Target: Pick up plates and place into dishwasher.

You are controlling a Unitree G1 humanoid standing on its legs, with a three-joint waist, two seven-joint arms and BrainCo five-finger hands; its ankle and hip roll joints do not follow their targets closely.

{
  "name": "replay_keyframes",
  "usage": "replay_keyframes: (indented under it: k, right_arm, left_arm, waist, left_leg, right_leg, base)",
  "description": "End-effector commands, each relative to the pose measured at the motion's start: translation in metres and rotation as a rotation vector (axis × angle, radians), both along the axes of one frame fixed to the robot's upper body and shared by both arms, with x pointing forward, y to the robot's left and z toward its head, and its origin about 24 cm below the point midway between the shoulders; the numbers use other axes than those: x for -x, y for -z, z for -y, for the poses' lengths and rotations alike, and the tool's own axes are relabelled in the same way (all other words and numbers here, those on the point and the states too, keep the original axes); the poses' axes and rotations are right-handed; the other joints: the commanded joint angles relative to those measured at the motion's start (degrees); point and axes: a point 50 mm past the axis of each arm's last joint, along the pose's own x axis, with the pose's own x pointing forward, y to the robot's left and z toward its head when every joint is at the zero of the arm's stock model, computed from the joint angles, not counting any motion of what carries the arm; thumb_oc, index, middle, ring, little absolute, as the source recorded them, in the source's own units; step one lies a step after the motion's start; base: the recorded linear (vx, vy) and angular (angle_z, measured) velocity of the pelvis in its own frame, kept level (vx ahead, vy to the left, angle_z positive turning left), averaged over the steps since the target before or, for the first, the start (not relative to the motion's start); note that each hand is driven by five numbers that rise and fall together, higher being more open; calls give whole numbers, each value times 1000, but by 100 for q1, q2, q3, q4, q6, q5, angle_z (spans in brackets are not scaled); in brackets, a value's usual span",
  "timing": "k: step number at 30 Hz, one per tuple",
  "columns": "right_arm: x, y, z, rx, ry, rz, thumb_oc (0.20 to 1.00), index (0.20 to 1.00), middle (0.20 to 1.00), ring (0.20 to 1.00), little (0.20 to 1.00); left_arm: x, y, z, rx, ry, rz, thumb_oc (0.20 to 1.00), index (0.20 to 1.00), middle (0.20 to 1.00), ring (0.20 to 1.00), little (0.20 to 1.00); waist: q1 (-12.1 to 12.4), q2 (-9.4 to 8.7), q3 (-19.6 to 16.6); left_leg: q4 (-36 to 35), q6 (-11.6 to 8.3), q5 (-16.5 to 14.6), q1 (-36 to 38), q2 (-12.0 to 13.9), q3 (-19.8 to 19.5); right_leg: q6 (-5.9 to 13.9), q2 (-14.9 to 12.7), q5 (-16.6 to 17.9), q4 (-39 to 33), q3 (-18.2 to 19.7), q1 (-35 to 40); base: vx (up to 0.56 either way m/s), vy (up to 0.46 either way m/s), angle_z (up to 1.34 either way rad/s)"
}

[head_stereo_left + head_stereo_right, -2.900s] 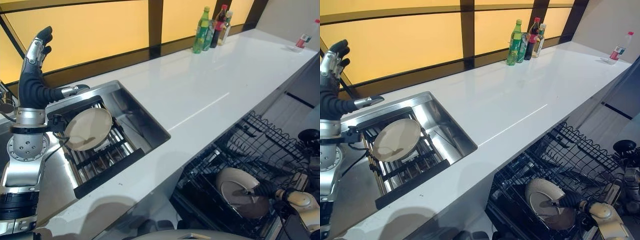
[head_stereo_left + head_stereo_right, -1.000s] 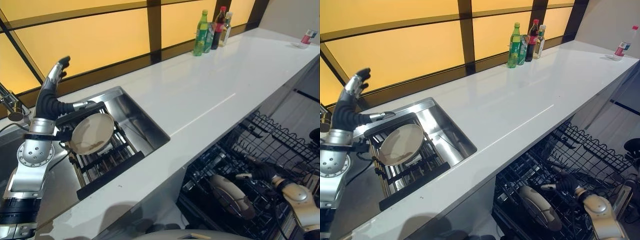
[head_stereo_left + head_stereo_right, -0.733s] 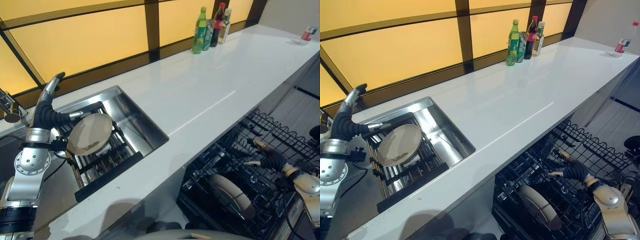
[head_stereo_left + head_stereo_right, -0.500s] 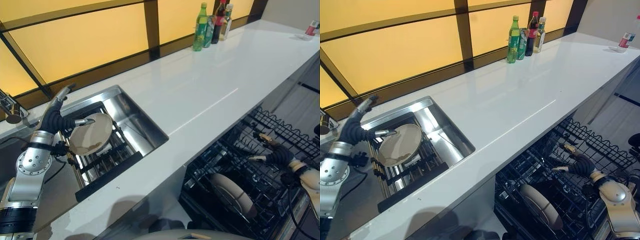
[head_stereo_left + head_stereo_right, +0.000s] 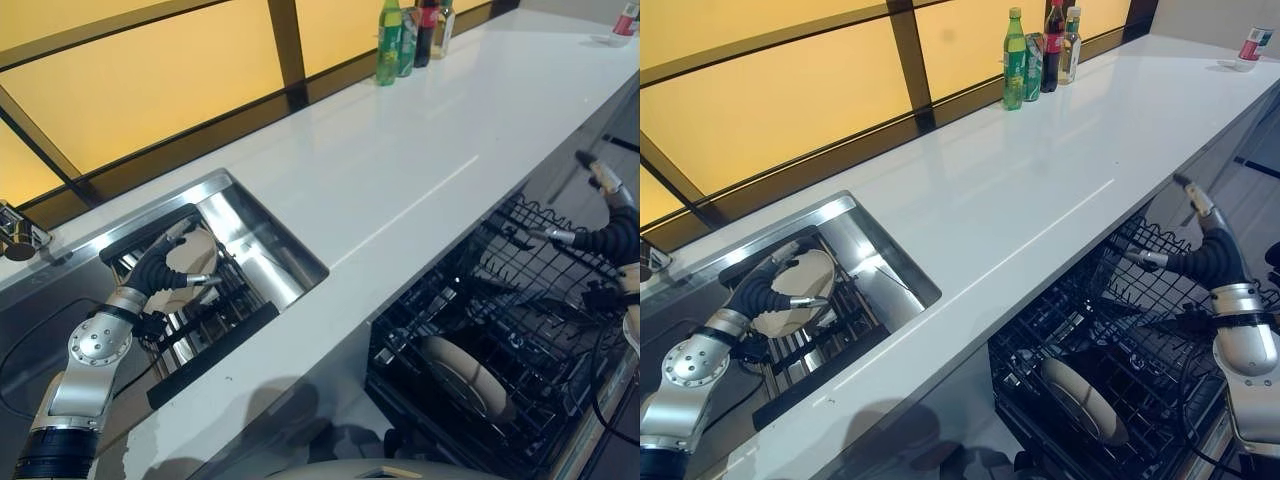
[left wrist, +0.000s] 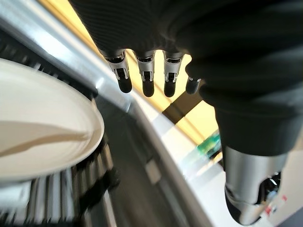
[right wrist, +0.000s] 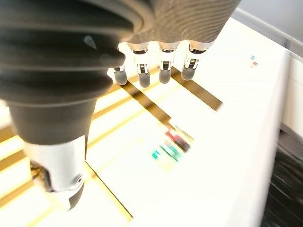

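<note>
A cream plate (image 5: 200,252) leans in the black rack (image 5: 210,345) inside the steel sink (image 5: 262,258). My left hand (image 5: 160,272) is low over that plate, fingers straight and open, with its fingers (image 6: 146,75) past the plate's (image 6: 42,137) rim and the thumb across its face. A second cream plate (image 5: 1085,400) stands on edge in the dishwasher's black wire rack (image 5: 1120,285). My right hand (image 5: 1207,255) is raised above the rack's far side, open and holding nothing; its fingers (image 7: 163,66) are straight.
White counter (image 5: 400,170) runs between the sink and the pulled-out dishwasher rack below its front edge. Several bottles (image 5: 1030,50) stand at the counter's back by the amber panels. A small red-capped bottle (image 5: 1250,45) is at the far right. A tap (image 5: 15,232) sits left of the sink.
My left hand has dropped from up high down onto the plate in the sink rack. My right hand has let go of the dishwasher plate and risen above the rack. The camera has shifted.
</note>
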Motion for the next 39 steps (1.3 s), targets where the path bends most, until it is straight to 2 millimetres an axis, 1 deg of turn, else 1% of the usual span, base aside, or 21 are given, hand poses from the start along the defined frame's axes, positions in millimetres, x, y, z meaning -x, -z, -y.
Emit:
replay_keyframes:
  k: [1,4,8,11,14,17,19,20,21,23,27,30,32,34,39]
  right_arm:
    - [8,-43,-14,24,-54,289,1000,1000,1000,1000,1000]
    - [10,-53,-20,18,-77,354,1000,1000,1000,1000,1000]
    - [11,-59,-30,35,-135,375,1000,1000,1000,1000,1000]
    - [10,-63,-39,52,-177,386,1000,1000,1000,1000,1000]
    - [9,-66,-45,54,-205,387,1000,1000,1000,1000,1000]
    - [8,-68,-48,54,-220,395,1000,1000,1000,1000,1000]
    - [9,-71,-52,51,-234,408,1000,1000,1000,1000,1000]
    - [9,-72,-53,47,-241,415,1000,1000,1000,1000,1000]
    - [9,-73,-55,42,-250,424,1000,1000,1000,1000,1000]
    - [8,-73,-58,34,-263,433,1000,1000,1000,1000,1000]
    - [7,-70,-66,20,-286,436,1000,1000,1000,1000,1000]
    - [5,-68,-69,16,-290,431,1000,1000,1000,1000,1000]
    - [5,-67,-71,10,-294,430,1000,1000,1000,1000,1000]
    - [7,-64,-71,5,-297,424,1000,1000,1000,1000,1000]
    - [10,-59,-72,4,-301,414,1000,1000,1000,1000,1000]
  left_arm:
    - [-6,-14,-3,7,41,-1,1000,1000,1000,1000,1000]
    - [-6,-11,0,13,60,-50,1000,1000,1000,1000,1000]
    - [-5,-8,-1,-35,44,-64,1000,1000,1000,1000,1000]
    - [-6,-7,-9,-149,-54,-38,1000,1000,1000,1000,1000]
    - [-7,-6,-19,-212,-145,-18,1000,1000,1000,1000,1000]
    - [-6,0,-22,-259,-210,-9,1000,1000,1000,1000,1000]
    - [-3,7,-24,-358,-266,16,1000,1000,1000,1000,1000]
    - [-3,10,-24,-368,-279,17,1000,1000,1000,1000,1000]
    - [-3,15,-22,-385,-287,17,1000,1000,1000,1000,1000]
    - [-4,27,-14,-401,-283,1,1000,1000,1000,1000,1000]
    - [-5,56,17,-363,-183,-89,1000,1000,1000,1000,1000]
    - [-6,67,35,-324,-110,-134,1000,1000,1000,1000,1000]
    - [-7,70,41,-311,-81,-145,1000,1000,1000,1000,1000]
    - [-7,69,44,-313,-48,-151,1000,1000,1000,1000,1000]
    - [-5,67,44,-349,-40,-139,1000,1000,1000,1000,1000]
  waist:
    - [3,-284,-362]
    - [50,-266,-384]
    - [103,-258,-399]
    - [145,-264,-415]
    - [193,-303,-434]
    - [234,-352,-433]
    - [240,-377,-420]
    - [239,-390,-407]
    - [233,-406,-411]
    - [225,-427,-401]
    - [191,-456,-364]
    - [148,-456,-352]
    - [120,-446,-334]
    - [79,-426,-302]
    - [-6,-381,-222]
  left_leg:
    - [329,-66,271,-576,145,-24]
    - [312,-62,256,-550,117,-56]
    - [327,-52,235,-544,84,-101]
    - [321,-43,227,-531,59,-124]
    - [332,-28,209,-526,36,-149]
    - [324,-20,197,-520,25,-175]
    - [316,-19,194,-517,24,-181]
    - [325,-15,247,-554,26,-171]
    - [304,-12,184,-519,23,-172]
    - [292,-2,181,-523,21,-158]
    - [264,37,208,-529,5,-125]
    - [243,65,194,-511,-1,-83]
    - [226,79,186,-491,1,-43]
    - [236,93,177,-487,-2,-7]
    - [259,112,108,-437,3,54]
  right_leg:
    - [-6,114,-833,688,183,-30]
    - [8,92,-832,688,140,-27]
    - [13,63,-831,700,96,-23]
    - [14,51,-834,690,71,2]
    - [13,40,-840,686,39,29]
    - [12,40,-831,683,5,39]
    - [12,47,-820,687,-2,31]
    - [7,46,-764,696,-7,-10]
    - [17,48,-812,684,-2,13]
    - [23,53,-784,663,7,3]
    - [44,64,-719,644,33,-27]
    - [67,71,-717,653,56,-50]
    - [82,71,-711,656,69,-60]
    - [101,70,-703,667,90,-81]
    - [139,61,-741,686,136,-78]
  base:
    - [8,60,3]
    - [1,44,5]
    - [8,43,4]
    - [31,42,7]
    - [52,24,4]
    - [55,6,2]
    - [32,2,9]
    - [43,-1,9]
    - [42,-10,5]
    - [64,-19,5]
    - [23,-33,3]
    - [56,-37,-1]
    - [48,-28,-4]
    - [43,-24,-8]
    - [62,-10,-7]
